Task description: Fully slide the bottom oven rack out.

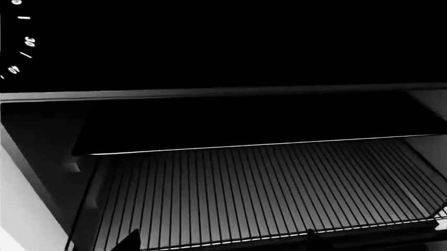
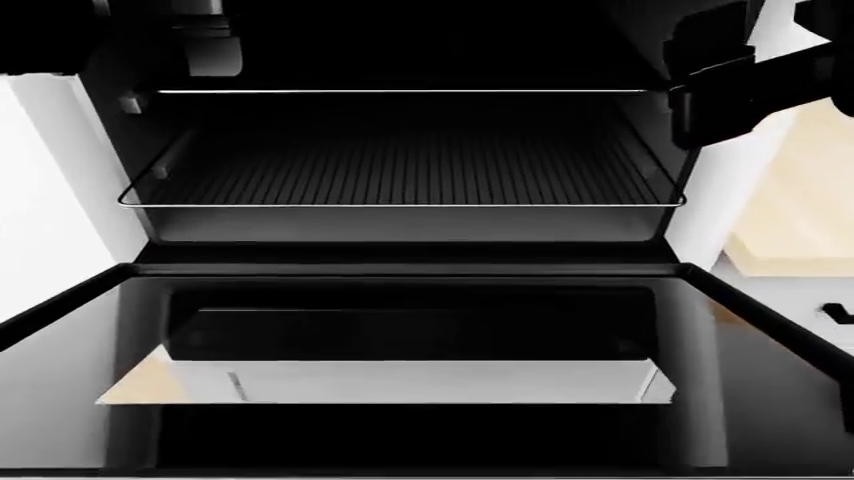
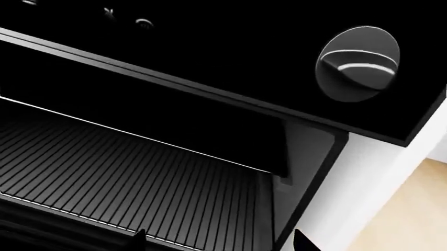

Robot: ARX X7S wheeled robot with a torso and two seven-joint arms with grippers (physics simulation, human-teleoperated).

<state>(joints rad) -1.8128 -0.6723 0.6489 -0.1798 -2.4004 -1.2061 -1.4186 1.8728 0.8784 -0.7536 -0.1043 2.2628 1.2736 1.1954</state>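
Observation:
The oven is open. The bottom oven rack point(image 2: 400, 165) is a wide dark wire rack with a bright front rail, and it sits low in the cavity with the rail just past the side walls. It also shows in the left wrist view point(image 1: 265, 193) and the right wrist view point(image 3: 133, 178). My left gripper point(image 1: 220, 238) is open, its dark fingertips point(image 1: 129, 241) wide apart just above the front rail. My right gripper point(image 3: 220, 241) is open near the rack's right end and holds nothing. Both arms hang at the top of the head view.
The black glass oven door point(image 2: 400, 340) lies folded down flat in front of me. A second bright rail point(image 2: 400, 91) runs higher in the cavity. A grey knob point(image 3: 358, 64) sits on the control panel. White cabinet point(image 2: 54, 200) is left, a drawer handle point(image 2: 835, 313) right.

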